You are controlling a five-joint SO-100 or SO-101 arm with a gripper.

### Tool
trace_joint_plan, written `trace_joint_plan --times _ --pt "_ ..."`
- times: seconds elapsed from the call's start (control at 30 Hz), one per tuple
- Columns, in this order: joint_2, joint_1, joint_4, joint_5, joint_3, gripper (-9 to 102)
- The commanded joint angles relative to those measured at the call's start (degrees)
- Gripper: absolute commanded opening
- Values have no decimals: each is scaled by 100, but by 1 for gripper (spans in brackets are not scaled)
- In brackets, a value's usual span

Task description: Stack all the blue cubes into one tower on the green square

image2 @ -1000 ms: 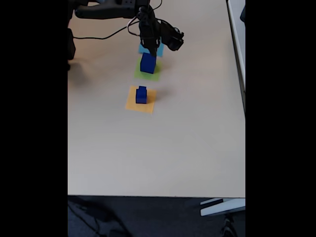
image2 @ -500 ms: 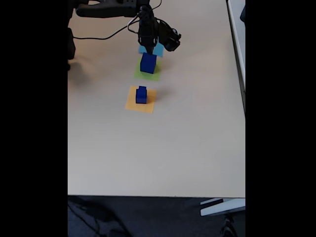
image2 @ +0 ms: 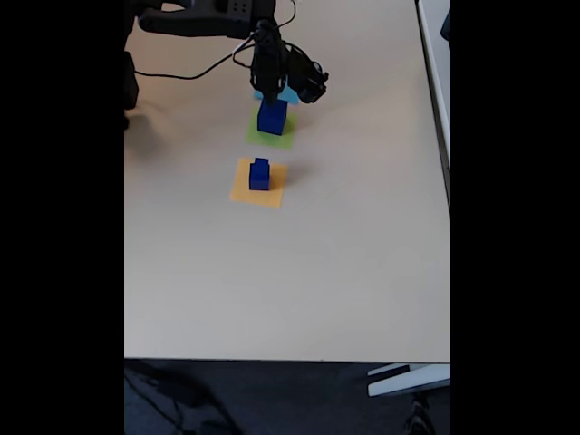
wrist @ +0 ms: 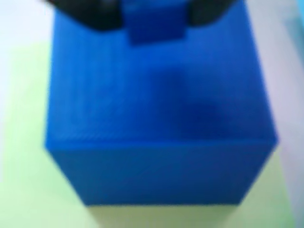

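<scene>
My wrist view is badly blurred: the large blue cube (wrist: pixel 161 123) swamps it, and the small blue cube (wrist: pixel 156 21) at 12 o'clock is cut by the top edge. In the fixed view the claw (image2: pixel 269 91) covers the light-blue patch (image2: pixel 288 94); I can't tell how its jaws stand.

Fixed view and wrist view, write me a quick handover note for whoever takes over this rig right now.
Hand: low over the large blue cube. The wrist view shows a small blue cube between its fingers, at or just above the large cube's top; contact is too blurred to tell.
Things: the large cube sits on the green square. Two more blue cubes, a smaller one on a bigger one, stand on the orange patch. The light-blue patch lies beyond the green one.
Done: tower base is placed.
Left: release the small cube, and still bring over the orange-patch pair. Order by size may need rethinking.
</scene>
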Motion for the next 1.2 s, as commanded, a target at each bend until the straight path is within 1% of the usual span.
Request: trace_joint_plan --times 0.0,0.2,0.7,1.17 --pt "316 53 -79 -97 -35 2" --pt "308 53 -79 -114 -44 3" --pt "132 -18 -185 -62 -62 4" --pt "202 -97 -422 44 308 4"
